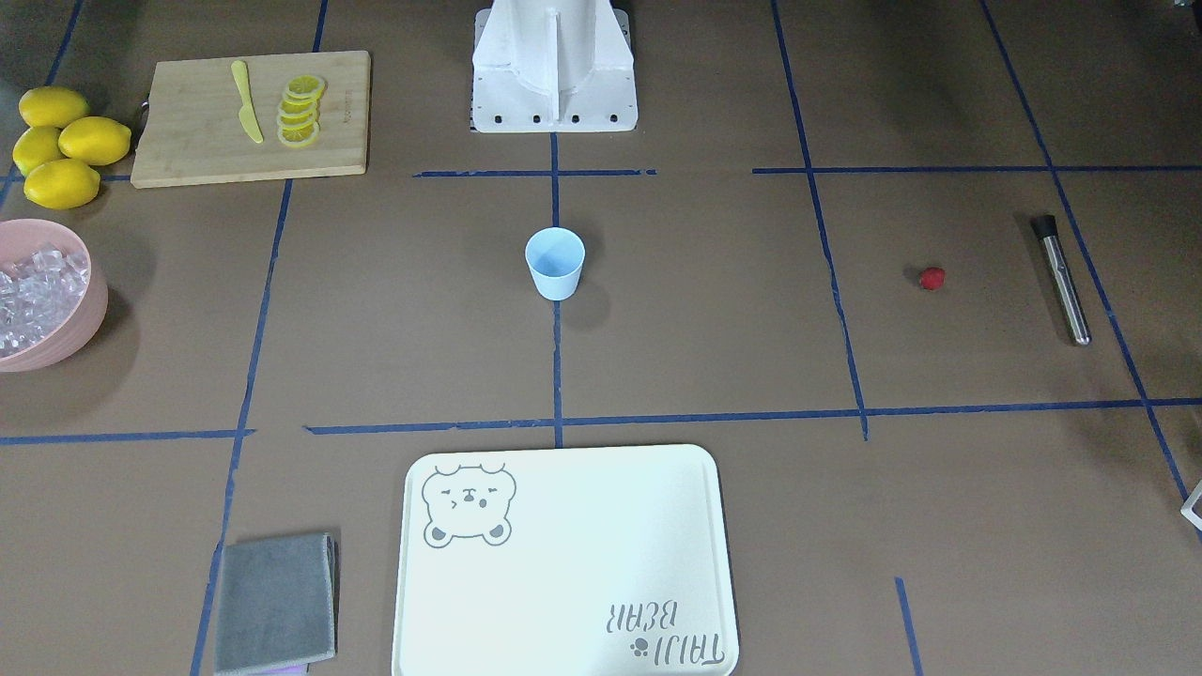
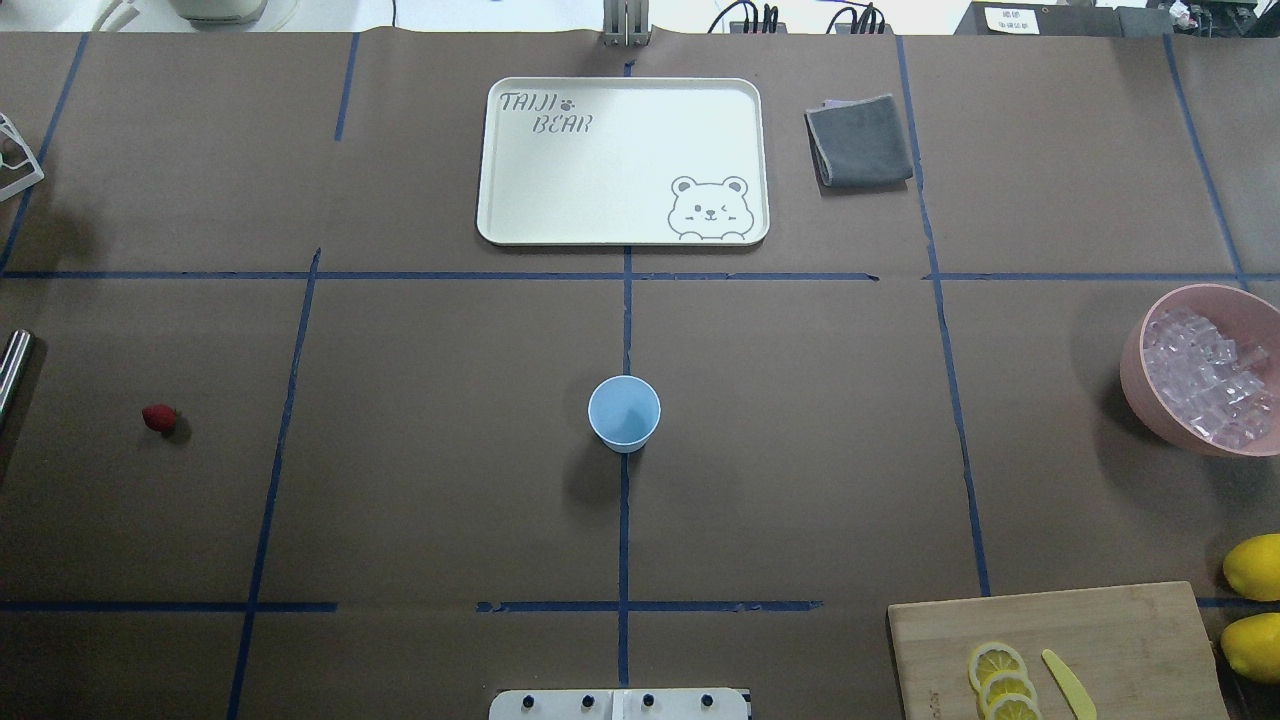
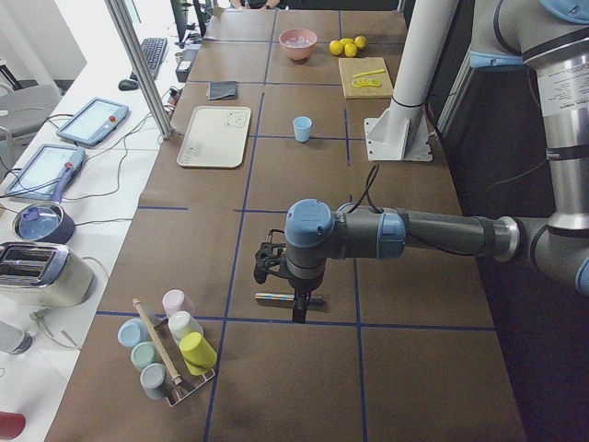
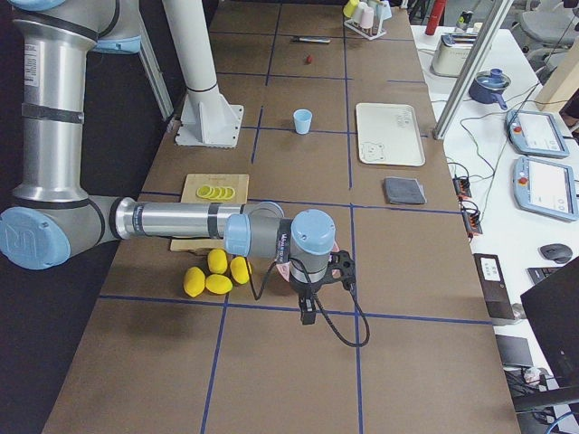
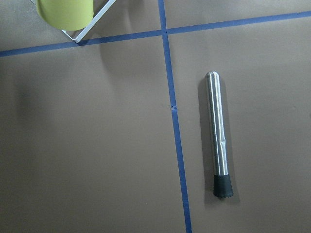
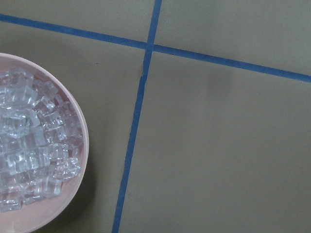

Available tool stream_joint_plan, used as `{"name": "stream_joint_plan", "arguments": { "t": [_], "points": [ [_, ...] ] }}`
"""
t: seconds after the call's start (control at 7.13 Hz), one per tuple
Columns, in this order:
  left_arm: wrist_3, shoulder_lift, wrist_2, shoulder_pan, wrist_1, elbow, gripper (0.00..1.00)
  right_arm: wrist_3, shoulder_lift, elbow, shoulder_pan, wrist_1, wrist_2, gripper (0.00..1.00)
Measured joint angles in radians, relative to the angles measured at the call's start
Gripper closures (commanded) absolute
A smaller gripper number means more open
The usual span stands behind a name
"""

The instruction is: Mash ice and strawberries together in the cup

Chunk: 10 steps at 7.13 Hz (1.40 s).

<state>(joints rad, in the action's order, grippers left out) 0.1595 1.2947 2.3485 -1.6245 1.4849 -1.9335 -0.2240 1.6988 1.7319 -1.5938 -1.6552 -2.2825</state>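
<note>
The light blue cup stands upright and empty at the table's centre, also seen from above. A red strawberry lies alone on the robot's left side. Ice fills a pink bowl on the right side, and the right wrist view catches the ice at its left edge. My left gripper hangs over a steel muddler. My right gripper hangs beside the bowl. Both show only in side views, so I cannot tell their state.
A cutting board holds lemon slices and a yellow knife, with whole lemons beside it. A white tray and a grey cloth lie across the table. A cup rack stands at the left end.
</note>
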Motion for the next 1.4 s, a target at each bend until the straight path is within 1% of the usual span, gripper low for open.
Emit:
{"name": "stream_joint_plan", "arguments": {
  "t": [0.42, 0.7, 1.12, 1.4],
  "points": [
    [0.000, 0.000, -0.006, 0.000, 0.000, -0.001, 0.00, 0.001, -0.001, 0.002, 0.001, 0.000, 0.000, 0.00],
    [0.000, 0.000, -0.006, 0.000, 0.000, 0.000, 0.00, 0.007, -0.010, 0.031, 0.018, 0.000, -0.001, 0.00],
    [0.000, 0.001, -0.004, 0.000, 0.000, -0.001, 0.00, 0.036, -0.012, 0.180, 0.117, 0.000, -0.006, 0.00],
    [-0.001, 0.001, 0.000, 0.000, 0.001, -0.002, 0.00, 0.180, -0.010, 0.252, 0.240, 0.018, -0.009, 0.01]
  ]
}}
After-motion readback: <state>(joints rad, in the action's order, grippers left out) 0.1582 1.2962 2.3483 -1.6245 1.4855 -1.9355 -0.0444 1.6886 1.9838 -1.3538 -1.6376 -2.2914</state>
